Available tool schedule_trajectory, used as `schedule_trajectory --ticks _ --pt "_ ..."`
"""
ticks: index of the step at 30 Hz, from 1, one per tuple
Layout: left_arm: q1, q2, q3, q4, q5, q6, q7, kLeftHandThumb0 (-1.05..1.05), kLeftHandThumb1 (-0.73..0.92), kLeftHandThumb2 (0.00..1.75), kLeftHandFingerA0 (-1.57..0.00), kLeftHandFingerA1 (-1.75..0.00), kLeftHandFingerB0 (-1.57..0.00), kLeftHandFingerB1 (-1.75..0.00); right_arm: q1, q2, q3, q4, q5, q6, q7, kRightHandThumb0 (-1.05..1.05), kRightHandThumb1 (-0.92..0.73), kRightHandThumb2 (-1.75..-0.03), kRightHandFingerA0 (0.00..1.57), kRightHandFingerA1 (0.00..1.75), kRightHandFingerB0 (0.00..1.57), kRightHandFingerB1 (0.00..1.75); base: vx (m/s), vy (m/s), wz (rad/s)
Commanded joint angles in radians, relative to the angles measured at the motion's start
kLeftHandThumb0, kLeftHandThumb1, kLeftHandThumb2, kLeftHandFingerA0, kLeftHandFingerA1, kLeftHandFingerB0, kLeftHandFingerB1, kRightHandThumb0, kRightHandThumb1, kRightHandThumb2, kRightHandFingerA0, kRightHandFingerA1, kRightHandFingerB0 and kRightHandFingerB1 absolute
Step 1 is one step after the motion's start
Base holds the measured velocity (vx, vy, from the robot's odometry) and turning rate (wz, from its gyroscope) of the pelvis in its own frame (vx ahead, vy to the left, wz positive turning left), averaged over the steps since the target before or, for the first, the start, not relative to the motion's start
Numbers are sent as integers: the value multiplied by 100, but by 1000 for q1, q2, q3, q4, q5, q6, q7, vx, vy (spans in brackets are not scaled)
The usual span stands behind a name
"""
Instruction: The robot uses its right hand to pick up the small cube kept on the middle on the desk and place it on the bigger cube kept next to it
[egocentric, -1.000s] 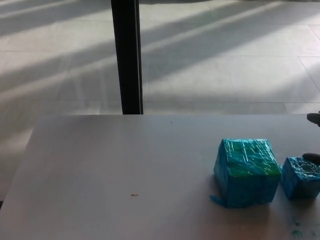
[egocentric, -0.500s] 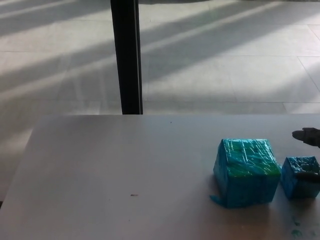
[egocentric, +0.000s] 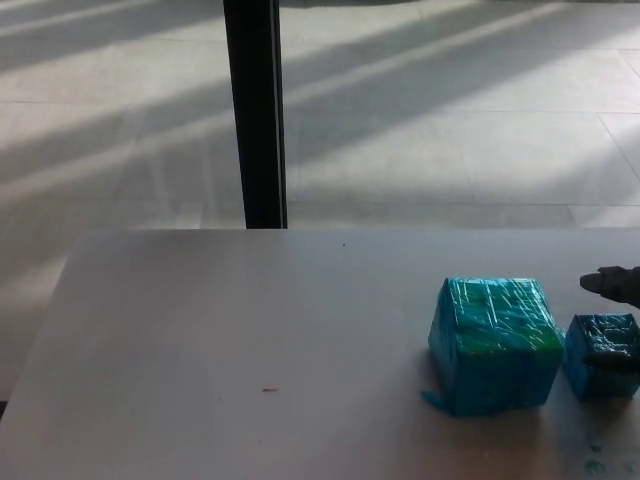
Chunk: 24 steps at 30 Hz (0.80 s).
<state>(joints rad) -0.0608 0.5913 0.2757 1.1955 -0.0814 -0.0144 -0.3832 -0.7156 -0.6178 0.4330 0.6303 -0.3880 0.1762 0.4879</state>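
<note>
The right hand (egocentric: 618, 300) has crept closer around the small cube (egocentric: 602, 355) at lower right, beside the big cube (egocentric: 494, 345); I cannot tell its grip.

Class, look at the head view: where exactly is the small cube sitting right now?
The small cube sits on the desk at the picture's far right edge, just right of the bigger cube, with the right hand partly visible close by.

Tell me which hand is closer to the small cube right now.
Right. Only part of the right hand shows at the picture's right edge, with dark fingers just behind and at the small cube. The left hand is not in view.
</note>
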Motion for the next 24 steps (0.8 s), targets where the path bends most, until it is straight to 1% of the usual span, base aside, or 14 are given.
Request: schedule_trajectory --ticks 1,4,5,6,7,8,9,15,16,17,18,19,21,24 --pt "-2 26 -9 -1 6 9 0 -67 68 61 -47 -58 -53 -44 4 -24 6 9 -50 -7 29 -82 -48 -81 0 6 0 5 0 0 0" --pt "3 27 -1 -6 -7 2 -13 -68 67 62 -47 -58 -58 -44 14 -12 -9 14 -39 4 31 -76 -45 -80 0 10 0 9 0 0 0" --pt "-3 26 10 -5 -19 26 -8 -66 63 60 -49 -62 -62 -49 16 -7 -10 15 -38 -1 31 -75 -44 -80 0 10 0 10 0 0 0" --pt "-9 24 27 -4 -37 47 -9 -66 63 60 -49 -62 -62 -49 16 -4 -8 15 -43 -2 28 -75 -44 -80 0 10 0 10 0 0 0" --pt "-2 25 11 -5 -16 14 -12 -67 67 61 -47 -61 -57 -48 7 12 3 28 -52 -9 22 -75 -44 -81 0 15 0 11 0 0 0" --pt "-2 24 9 -12 -13 18 -14 -66 55 100 -46 -67 -50 -59 3 27 7 34 -54 -9 16 -77 -45 -81 0 9 0 12 0 0 0" --pt "2 26 3 -13 -8 4 -22 -67 69 61 -47 -60 -54 -45 2 34 11 36 -58 -20 13 -78 -45 -81 0 12 0 11 0 0 0" --pt "-9 25 12 -1 -16 13 -18 -67 67 60 -45 -59 -56 -45 8 58 15 29 -78 -35 0 -81 -47 -82 0 7 0 12 0 0 0" --pt "-11 29 -1 -1 2 2 -3 -68 55 100 -45 -65 -53 -59 10 67 14 28 -74 -36 6 -77 -45 -82 0 7 0 15 0 0 0" --pt "-14 31 -6 2 6 1 -6 -69 56 100 -45 -65 -50 -58 11 75 15 31 -76 -36 2 -74 -43 -80 0 10 0 17 0 0 0" --pt "-13 31 -4 0 2 1 -9 -69 67 61 -46 -60 -57 -46 12 78 16 34 -79 -39 1 -72 -42 -81 0 15 0 20 0 0 0" --pt "-20 31 5 -3 -10 36 -2 -68 65 60 -47 -63 -59 -50 10 77 31 34 -99 -38 1 -69 -39 -81 0 21 0 23 0 0 0" --pt "-14 33 -6 -7 0 16 -4 -68 67 61 -52 -64 -58 -48 15 71 37 47 -104 -59 0 -62 -36 -77 0 29 0 20 0 0 0" --pt "-14 32 2 -8 -10 25 -13 -67 66 60 -47 -61 -57 -47 13 67 33 62 -100 -54 19 -55 -32 -72 2 35 0 23 0 0 0"
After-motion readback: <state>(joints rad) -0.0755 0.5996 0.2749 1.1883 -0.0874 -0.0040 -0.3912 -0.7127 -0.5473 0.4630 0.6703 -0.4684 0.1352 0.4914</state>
